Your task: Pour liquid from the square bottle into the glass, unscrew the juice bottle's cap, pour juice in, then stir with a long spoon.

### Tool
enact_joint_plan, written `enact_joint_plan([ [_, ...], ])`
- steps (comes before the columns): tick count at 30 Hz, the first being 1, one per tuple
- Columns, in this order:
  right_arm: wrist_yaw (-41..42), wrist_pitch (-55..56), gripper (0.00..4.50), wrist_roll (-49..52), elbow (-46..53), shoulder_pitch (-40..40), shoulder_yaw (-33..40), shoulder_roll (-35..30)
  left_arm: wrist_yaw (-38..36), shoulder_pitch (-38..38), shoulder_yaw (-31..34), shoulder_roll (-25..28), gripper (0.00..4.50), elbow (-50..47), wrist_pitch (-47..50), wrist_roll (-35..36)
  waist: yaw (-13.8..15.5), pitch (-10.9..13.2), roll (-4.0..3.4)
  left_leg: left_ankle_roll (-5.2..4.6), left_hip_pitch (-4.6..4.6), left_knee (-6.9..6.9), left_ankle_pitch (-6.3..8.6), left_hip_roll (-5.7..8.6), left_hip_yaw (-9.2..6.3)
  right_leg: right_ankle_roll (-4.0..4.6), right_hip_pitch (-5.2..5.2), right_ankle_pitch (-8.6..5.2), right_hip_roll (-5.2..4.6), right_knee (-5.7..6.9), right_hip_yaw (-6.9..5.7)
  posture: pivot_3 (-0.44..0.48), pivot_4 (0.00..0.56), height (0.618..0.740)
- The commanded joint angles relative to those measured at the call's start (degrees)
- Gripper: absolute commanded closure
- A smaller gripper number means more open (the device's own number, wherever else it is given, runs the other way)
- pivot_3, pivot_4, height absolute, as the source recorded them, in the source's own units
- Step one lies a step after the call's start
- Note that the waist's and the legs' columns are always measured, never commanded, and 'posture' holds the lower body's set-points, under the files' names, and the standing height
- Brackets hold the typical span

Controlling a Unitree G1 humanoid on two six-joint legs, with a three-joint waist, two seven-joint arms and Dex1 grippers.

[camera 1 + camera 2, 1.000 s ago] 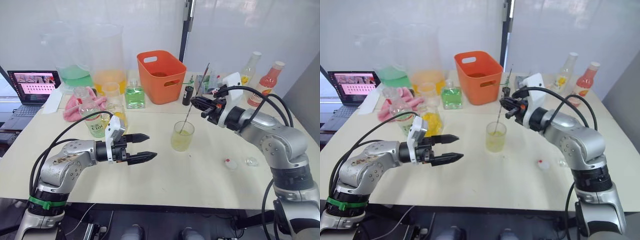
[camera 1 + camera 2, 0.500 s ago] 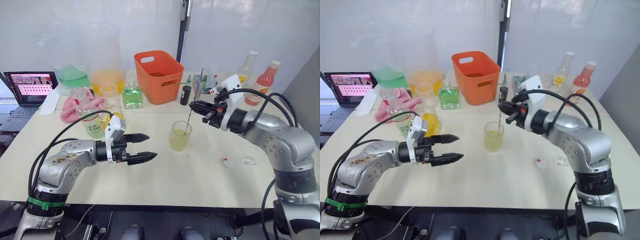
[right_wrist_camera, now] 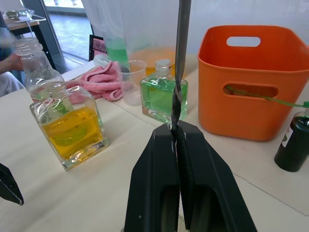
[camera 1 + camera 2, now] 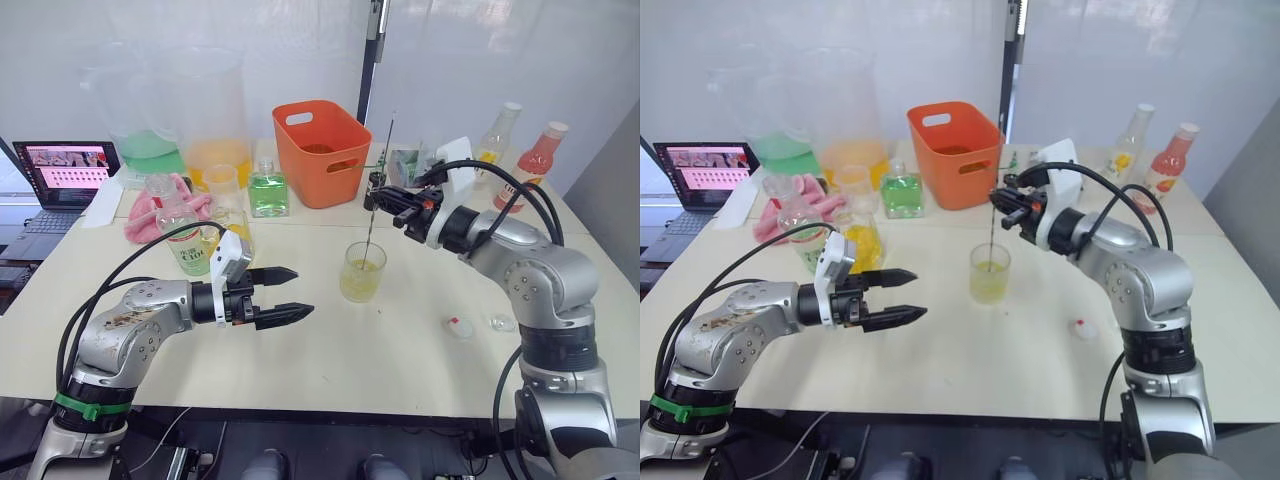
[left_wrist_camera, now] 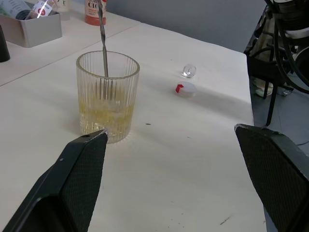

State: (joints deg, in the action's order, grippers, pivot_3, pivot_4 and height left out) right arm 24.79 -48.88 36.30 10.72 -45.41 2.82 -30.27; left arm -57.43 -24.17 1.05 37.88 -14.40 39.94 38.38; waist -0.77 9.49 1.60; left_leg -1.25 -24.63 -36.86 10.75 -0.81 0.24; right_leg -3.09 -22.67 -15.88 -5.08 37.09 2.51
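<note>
My right gripper (image 4: 378,197) pinches the long spoon (image 4: 377,184) partway up its twisted shaft, both black fingers pressed flat against the metal, and the spoon stands almost upright with its lower end dipped into the glass (image 4: 361,272). The glass is a ribbed clear tumbler about half full of yellowish liquid, standing on the pale table (image 4: 380,350) in front of me. My left gripper (image 4: 285,295) hovers low over the table to the left of the glass, its two fingers spread wide apart with nothing between them, pointing toward the glass. The square bottle (image 3: 72,130), with yellow liquid, stands behind my left arm, just beside the juice bottle (image 4: 180,237), which is uncapped with pale green liquid low inside. The juice bottle's cap (image 4: 460,326), white with a red mark, lies on the table to the right of the glass, near a small clear stopper (image 4: 503,322). Farther back stand a square bottle of green liquid (image 4: 267,191), an orange basket (image 4: 321,152), a pink cloth (image 4: 150,211), two big clear jugs (image 4: 180,110), a small dark bottle (image 3: 295,142) and a laptop (image 4: 66,172) at the far left.
</note>
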Motion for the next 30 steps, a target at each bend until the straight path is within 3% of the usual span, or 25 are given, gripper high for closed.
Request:
enact_joint_plan([
  [1, 1.81, -2.28, 4.50, 1.43, 4.61, -0.52, 1.55, -2.23, 0.04, -0.34, 0.98, 0.32, 0.04, -2.27, -0.15, 0.93, -0.01, 0.00, 0.00, 0.00, 0.00, 0.00, 0.00, -0.01, 0.00, 0.00, 0.00, 0.00, 0.00, 0.00, 0.00, 0.000, 0.150, 0.739],
  [6, 3.04, -7.99, 4.50, 6.23, 11.19, 1.06, 1.98, -3.29, 0.25, -0.66, 0.87, 0.24, 0.04, -2.06, 0.05, 0.90, -0.11, 0.00, 0.00, 0.00, -0.01, 0.01, 0.00, -0.02, -0.04, 0.00, -0.01, 0.00, 0.00, 0.01, -0.02, 0.000, 0.150, 0.739],
  [16, -0.97, -0.65, 4.50, -0.81, 3.89, -0.95, 1.10, 3.62, -0.76, -1.08, 0.71, 0.36, 0.04, -0.06, -0.86, 0.21, -0.19, 0.00, 0.00, 0.00, 0.00, 0.01, 0.00, -0.01, 0.01, 0.00, -0.06, 0.00, 0.02, 0.02, -0.01, 0.000, 0.150, 0.739],
  [21, 1.10, 1.38, 4.50, -4.68, 1.96, 0.31, 1.16, -0.05, -1.32, -0.62, 0.85, 0.48, 0.04, 0.43, -1.46, -0.02, 0.16, 0.00, 0.00, 0.00, -0.03, 0.01, 0.00, 0.05, 0.00, 0.00, -0.06, 0.01, -0.04, 0.02, -0.04, 0.000, 0.150, 0.739],
  [26, 6.27, -3.76, 4.50, -0.77, 7.28, 2.14, 1.10, -4.68, -1.79, 0.20, 1.15, 0.70, 0.04, 0.46, -1.95, 0.06, 0.04, 0.00, 0.00, 0.00, -0.03, 0.01, 0.00, 0.02, -0.01, 0.00, -0.07, 0.01, -0.02, 0.03, -0.04, 0.000, 0.150, 0.739],
  [30, 6.49, -6.67, 4.50, 1.82, 9.64, 1.76, 1.65, -4.46, -2.13, 0.49, 1.27, 0.93, 0.04, 0.78, -2.39, -0.06, -0.26, 0.00, 0.00, 0.00, -0.03, 0.01, 0.00, -0.02, 0.00, 0.00, -0.07, 0.01, 0.00, 0.01, -0.03, 0.000, 0.150, 0.739],
])
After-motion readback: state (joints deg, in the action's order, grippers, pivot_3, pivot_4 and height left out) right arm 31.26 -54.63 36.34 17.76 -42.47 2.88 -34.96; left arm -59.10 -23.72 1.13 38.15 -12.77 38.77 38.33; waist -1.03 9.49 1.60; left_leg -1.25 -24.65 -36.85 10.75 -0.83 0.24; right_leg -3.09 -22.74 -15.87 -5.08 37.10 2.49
